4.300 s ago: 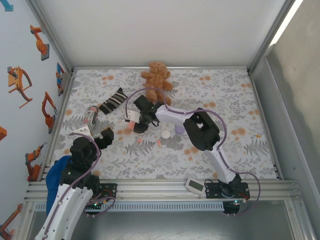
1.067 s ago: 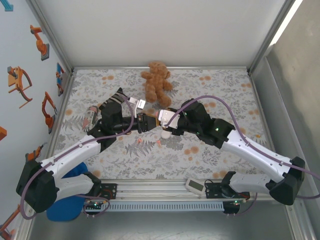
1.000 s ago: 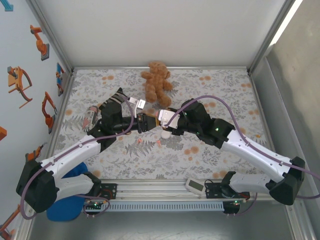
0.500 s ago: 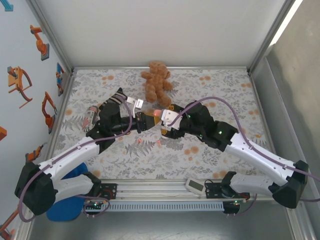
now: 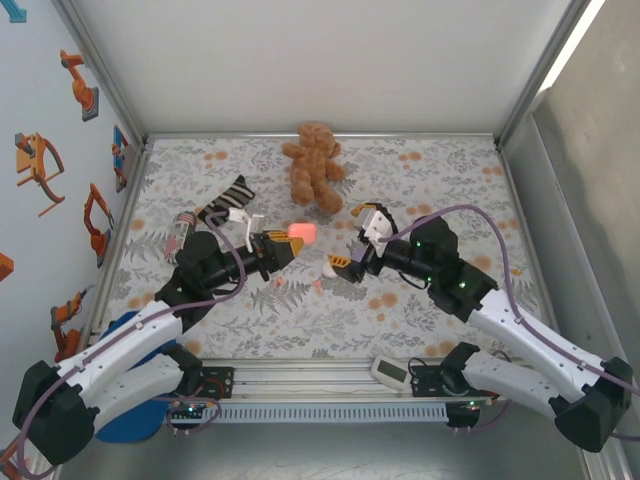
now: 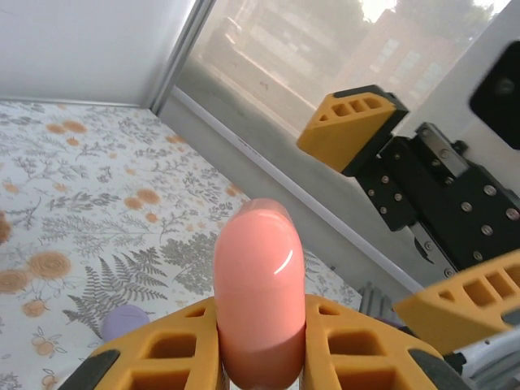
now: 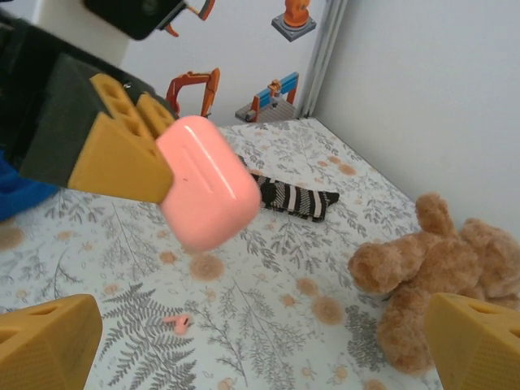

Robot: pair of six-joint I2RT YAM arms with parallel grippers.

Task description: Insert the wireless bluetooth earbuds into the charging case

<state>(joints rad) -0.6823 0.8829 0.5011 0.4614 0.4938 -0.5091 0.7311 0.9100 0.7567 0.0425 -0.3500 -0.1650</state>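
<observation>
At frame centre, case: a salmon-pink rounded plastic charging case (image 5: 302, 233) (image 6: 260, 301) (image 7: 207, 183) is held in the air above the mat, with a fine seam line along its side.
Left gripper (image 5: 290, 240) (image 6: 260, 345): its orange fingers are pinched on the case from both sides, and the free end of the case sticks out past the fingertips.
Right gripper (image 5: 356, 240) (image 7: 260, 349): jaws spread wide with nothing between them; it sits just right of the case, facing it without touching.
Earbud: a tiny salmon-pink plastic earbud (image 7: 179, 322) (image 5: 318, 286) lies on the mat below the case, outside it; a second pink speck lies a little to its left in the overhead view.
Mat: grey fern-print floral mat (image 5: 430, 180) with orange flowers.
Bear: brown plush teddy bear (image 5: 313, 165) (image 7: 431, 276) lies at upper centre.
Sock: black-and-white striped sock (image 5: 228, 200) (image 7: 292, 197) lies to the left of the bear.
Lilac object: a small rounded lilac piece (image 6: 122, 322) on the mat at the lower left of the left wrist view; I cannot tell whether it is a bud or a case.
</observation>
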